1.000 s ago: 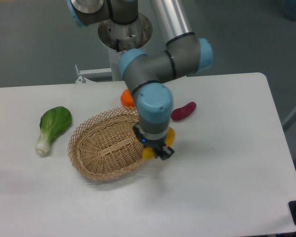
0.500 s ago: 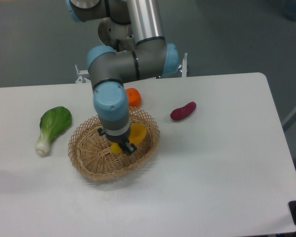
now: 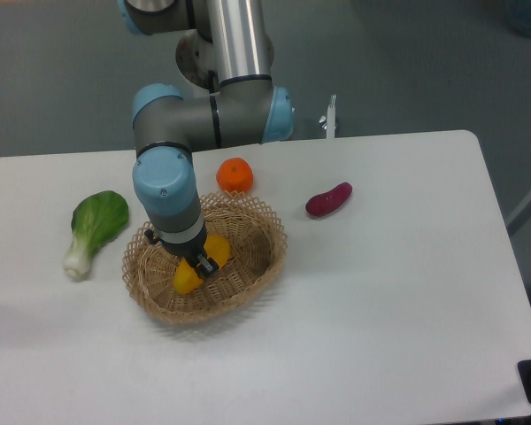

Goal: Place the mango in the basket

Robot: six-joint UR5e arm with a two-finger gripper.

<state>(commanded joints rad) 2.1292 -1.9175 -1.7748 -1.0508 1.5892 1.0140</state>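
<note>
The arm's dark two-finger tool (image 3: 197, 263) hangs inside the oval, shallow, light-tan woven wicker basket with a lacy looped rim (image 3: 270, 232), pinching the smooth, elongated yellow-orange mango (image 3: 195, 268) between its fingers. The mango sits low over the left half of the basket's floor, one end showing lower left of the tool and the other upper right of it; whether the fruit already touches the weave or hangs just above it cannot be told from this view. The step in hand looks like the set-down at the close of the carry: the fruit is within the rim, so the transport part of the job appears done and only the release is left. The next move would call for a short lowering if any gap remains, then spreading the fingers and lifting straight up so the tool clears the rim without dragging the basket. On the white desk (image 3: 398, 292), the round orange fruit (image 3: 234, 174) lies just behind the basket's far rim, the dark red-purple sweet potato (image 3: 328, 199) lies to the right, and the green leafy bok choy with a white stalk (image 3: 93, 227) lies to the left, all apart from the arm.
</note>
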